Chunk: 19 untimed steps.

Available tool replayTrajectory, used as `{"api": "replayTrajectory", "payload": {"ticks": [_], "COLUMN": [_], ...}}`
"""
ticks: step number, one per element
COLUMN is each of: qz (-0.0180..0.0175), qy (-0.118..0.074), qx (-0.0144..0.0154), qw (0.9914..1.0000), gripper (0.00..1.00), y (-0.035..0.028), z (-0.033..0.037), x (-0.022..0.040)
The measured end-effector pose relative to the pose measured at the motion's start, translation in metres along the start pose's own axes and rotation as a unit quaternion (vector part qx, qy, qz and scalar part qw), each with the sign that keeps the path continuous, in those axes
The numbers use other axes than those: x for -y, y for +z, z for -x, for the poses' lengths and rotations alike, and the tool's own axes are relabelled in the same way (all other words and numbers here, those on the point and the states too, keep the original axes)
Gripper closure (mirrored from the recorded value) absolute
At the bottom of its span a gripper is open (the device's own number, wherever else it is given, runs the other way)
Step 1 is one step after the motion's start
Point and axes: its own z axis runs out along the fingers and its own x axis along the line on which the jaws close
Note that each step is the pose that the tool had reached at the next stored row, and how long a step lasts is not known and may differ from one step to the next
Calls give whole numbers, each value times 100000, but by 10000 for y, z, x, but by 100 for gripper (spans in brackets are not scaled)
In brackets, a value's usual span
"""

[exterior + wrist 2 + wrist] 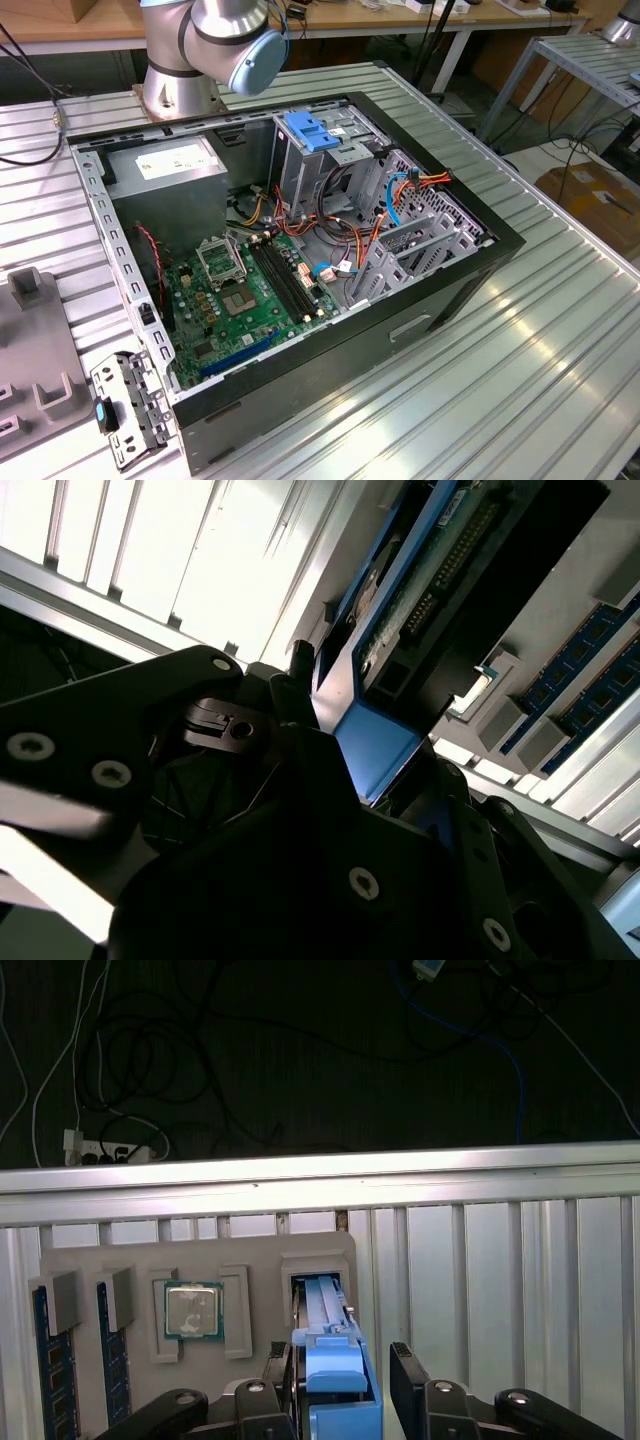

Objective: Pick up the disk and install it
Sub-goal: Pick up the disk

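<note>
The disk [325,1310] stands on edge in a slot of the grey parts tray [130,1260], its blue side rail facing the camera in the first wrist view. My gripper [345,1365] is down over it, with one black finger [405,1375] on each side of the rail. A thin bright strip still shows between that finger and the rail, but the gripper has just closed on the disk. In the second wrist view the disk [400,630] shows its green circuit board and blue rail close beside the gripper body.
The tray also holds a processor [193,1310] and memory sticks [42,1350]. In the exterior view the open computer case [480,265] lies on the ribbed metal table, with a blue-handled drive cage [310,135], a grey power supply [165,165] and the arm [210,40] behind it.
</note>
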Motion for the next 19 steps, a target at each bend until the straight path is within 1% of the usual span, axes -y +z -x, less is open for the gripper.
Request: {"api": "replayTrajectory", "payload": {"ticks": [5,9,19], "qz": [2,2,-2], "qy": [-2,1,1], "qx": [0,-4,0], "qw": [100000,100000,100000], "gripper": [49,49,49], "y": [0,0,0], "z": [-1,-24,-32], "x": [3,4,4]}}
